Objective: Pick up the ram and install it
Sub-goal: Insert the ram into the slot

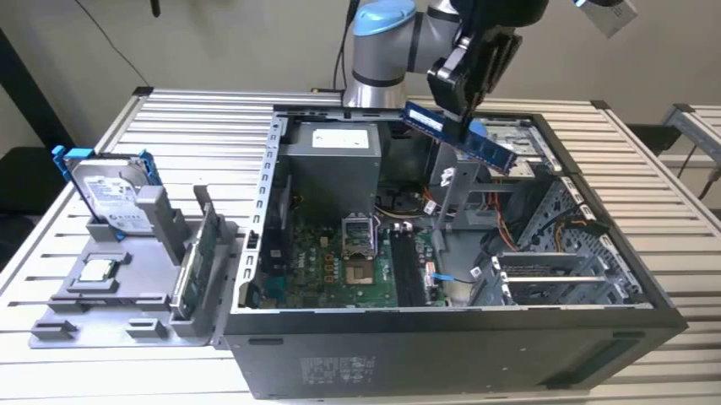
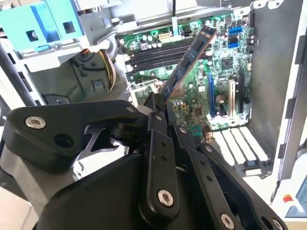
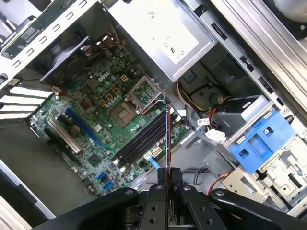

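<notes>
Ram is off the bench, clamped near its middle between the gripper fingers and tilted. At the bench's left edge, a grey holder carries the hard drive upright and the CPU chip lying flat. Just beside it stands the open computer case, motherboard exposed. The ram is held high over the case; in both wrist views it is above the memory slots, apart from them.
</notes>
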### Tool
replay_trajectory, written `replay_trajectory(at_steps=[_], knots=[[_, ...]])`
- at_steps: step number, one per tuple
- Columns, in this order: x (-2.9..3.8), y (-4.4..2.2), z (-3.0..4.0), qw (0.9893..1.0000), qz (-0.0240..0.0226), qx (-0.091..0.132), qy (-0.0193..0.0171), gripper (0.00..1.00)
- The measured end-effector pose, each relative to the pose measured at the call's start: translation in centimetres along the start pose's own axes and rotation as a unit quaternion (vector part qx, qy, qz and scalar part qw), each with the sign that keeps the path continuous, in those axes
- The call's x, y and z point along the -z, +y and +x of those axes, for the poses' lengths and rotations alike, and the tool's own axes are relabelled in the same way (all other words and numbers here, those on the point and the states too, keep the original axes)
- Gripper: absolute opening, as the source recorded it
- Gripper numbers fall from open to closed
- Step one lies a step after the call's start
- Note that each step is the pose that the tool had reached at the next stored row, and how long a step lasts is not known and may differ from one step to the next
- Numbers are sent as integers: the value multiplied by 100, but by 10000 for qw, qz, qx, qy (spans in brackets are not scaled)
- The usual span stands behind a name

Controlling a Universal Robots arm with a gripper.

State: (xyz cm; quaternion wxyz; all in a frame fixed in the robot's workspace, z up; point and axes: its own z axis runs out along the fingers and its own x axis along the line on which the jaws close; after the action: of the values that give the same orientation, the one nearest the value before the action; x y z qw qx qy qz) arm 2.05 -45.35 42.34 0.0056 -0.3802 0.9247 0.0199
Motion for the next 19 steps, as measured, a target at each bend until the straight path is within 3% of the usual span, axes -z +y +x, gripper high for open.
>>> replay_trajectory(at_steps=[5,10,15,19], knots=[[0,0,0,9993,10,-380,-12,14],[0,0,0,9973,19,-737,-24,14],[-1,0,0,9938,28,-1109,-36,14],[0,0,0,9900,36,-1412,-45,14]])
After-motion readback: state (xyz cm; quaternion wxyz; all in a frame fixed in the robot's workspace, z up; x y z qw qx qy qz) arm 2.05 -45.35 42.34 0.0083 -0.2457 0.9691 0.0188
